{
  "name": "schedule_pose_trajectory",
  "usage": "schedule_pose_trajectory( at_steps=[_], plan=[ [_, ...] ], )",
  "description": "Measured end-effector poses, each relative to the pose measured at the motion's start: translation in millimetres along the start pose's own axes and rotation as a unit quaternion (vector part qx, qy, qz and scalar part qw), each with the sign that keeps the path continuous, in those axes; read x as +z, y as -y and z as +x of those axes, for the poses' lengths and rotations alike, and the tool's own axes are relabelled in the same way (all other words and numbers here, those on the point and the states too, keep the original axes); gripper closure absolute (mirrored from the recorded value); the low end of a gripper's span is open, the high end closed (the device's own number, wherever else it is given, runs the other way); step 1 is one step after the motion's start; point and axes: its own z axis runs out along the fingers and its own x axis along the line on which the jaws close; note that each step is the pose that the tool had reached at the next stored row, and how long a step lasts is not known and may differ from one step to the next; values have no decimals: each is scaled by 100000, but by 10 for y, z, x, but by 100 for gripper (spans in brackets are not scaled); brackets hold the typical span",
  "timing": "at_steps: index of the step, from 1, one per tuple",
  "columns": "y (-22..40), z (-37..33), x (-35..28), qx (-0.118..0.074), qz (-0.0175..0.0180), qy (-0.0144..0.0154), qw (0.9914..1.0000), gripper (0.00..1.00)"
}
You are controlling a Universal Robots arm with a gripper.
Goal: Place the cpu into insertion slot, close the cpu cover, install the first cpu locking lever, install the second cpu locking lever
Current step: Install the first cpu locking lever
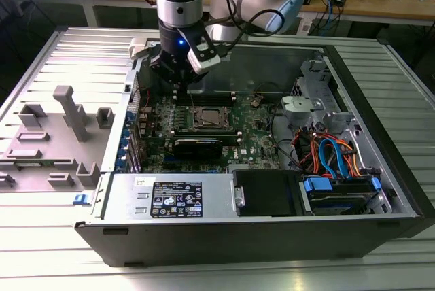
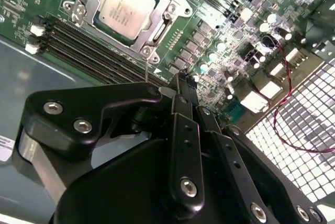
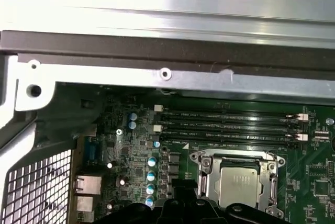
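We see the cpu [image 2: 124,8] seated flat on the green board [image 2: 23,4], silver top up. The cpu cover [image 2: 159,29] lies down around the cpu, framing its edges. The gripper [image 2: 180,84] hangs above the board near the cpu, just past the memory slots [image 2: 94,46] beside it and touching nothing. Its fingers [image 2: 183,130] are pressed together and empty. We can't tell the lever state.

cpu cover [image 3: 205,179] edge behind claw [image 3: 183,190]
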Motion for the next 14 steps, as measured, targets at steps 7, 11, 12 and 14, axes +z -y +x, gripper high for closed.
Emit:
schedule_pose_trajectory(
  at_steps=[7,11,12,14],
  plan=[
    [-140,-15,35,-55,-10,-19,100000,89],
    [-152,-98,44,-64,-1,-63,100000,89],
    [-151,-118,46,-69,8,-65,100000,89],
    [-150,-186,54,-66,95,-74,100000,89]
  ],
)
